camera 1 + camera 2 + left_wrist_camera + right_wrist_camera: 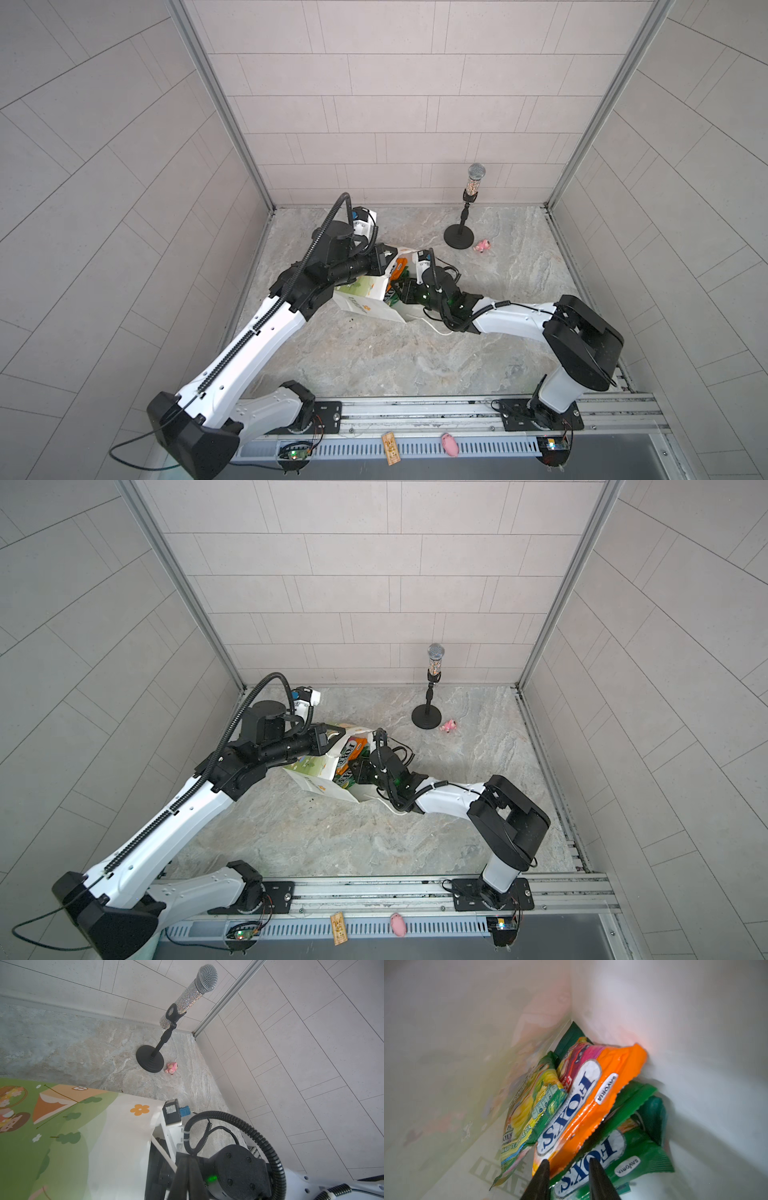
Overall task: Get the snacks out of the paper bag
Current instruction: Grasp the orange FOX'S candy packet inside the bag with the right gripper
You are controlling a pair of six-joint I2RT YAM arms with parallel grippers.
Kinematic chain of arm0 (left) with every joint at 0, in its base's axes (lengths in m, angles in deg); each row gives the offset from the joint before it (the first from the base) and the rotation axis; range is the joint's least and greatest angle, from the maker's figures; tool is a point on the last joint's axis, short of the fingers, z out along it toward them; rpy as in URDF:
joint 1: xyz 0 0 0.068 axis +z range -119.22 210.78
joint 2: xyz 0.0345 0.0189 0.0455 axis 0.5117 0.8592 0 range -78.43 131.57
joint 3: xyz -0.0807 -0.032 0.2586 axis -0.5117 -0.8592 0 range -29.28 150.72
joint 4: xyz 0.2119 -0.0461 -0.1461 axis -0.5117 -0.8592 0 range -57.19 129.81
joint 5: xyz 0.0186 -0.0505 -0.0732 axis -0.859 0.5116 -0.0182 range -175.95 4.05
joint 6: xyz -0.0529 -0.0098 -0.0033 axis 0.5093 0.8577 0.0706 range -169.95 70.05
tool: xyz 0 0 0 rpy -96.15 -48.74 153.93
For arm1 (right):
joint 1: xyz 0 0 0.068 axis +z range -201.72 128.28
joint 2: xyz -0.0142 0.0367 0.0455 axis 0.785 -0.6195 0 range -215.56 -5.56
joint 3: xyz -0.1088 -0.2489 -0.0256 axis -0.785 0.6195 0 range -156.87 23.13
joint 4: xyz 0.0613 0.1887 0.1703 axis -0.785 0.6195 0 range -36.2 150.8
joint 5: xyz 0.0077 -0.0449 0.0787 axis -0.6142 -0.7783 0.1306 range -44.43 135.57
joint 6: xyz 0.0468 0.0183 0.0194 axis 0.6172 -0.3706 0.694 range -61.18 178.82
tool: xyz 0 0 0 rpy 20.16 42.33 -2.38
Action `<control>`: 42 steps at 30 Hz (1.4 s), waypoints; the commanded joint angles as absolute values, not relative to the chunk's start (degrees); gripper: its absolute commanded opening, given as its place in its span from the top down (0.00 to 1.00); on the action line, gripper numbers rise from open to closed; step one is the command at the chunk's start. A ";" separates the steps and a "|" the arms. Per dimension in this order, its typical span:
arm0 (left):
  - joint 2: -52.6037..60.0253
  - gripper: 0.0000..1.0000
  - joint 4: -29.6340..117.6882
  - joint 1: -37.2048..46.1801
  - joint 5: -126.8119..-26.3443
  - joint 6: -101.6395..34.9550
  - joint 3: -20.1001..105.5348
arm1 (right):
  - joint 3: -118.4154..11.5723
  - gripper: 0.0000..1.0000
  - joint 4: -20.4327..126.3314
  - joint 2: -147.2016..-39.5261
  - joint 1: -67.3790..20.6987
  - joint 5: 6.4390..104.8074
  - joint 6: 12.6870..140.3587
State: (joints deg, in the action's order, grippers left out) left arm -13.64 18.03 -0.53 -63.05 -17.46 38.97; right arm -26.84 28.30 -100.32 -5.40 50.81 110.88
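The paper bag (361, 309) lay tipped at the centre of the table (374, 365), mouth toward 3 o'clock, its rim seemingly pinched by the clenched left gripper (334, 732). Inside, among the snacks (529, 1109), the right gripper (568, 1164) stood parted at the edge of the orange packet (591, 1105). Next it needed to close and withdraw.

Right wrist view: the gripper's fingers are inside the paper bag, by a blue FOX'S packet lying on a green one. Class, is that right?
No, not blue. The right wrist view shows the right gripper inside the paper bag, by an orange FOX'S packet lying on a green packet.
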 commanded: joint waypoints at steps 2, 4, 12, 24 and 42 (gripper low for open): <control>-15.50 1.00 17.76 -0.86 -61.61 -18.66 39.97 | -28.21 0.67 27.46 -100.95 -5.65 46.75 116.14; -15.54 1.00 17.75 -0.93 -61.54 -18.68 39.87 | -28.19 0.68 26.07 -101.51 -5.88 46.99 117.07; -15.54 1.00 17.57 -0.86 -61.28 -18.84 39.79 | -28.95 0.74 23.69 -102.86 -6.80 48.21 118.46; -15.42 1.00 17.48 -1.02 -61.10 -18.92 39.77 | -30.36 0.70 24.47 -103.16 -7.10 50.04 117.41; -15.40 1.00 17.48 -1.48 -60.56 -19.14 39.79 | -35.60 0.71 29.94 -107.53 -7.43 50.22 117.48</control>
State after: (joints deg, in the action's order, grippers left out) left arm -13.72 16.26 -0.53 -63.29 -18.53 38.94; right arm -34.30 28.22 -106.62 -6.77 50.67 116.91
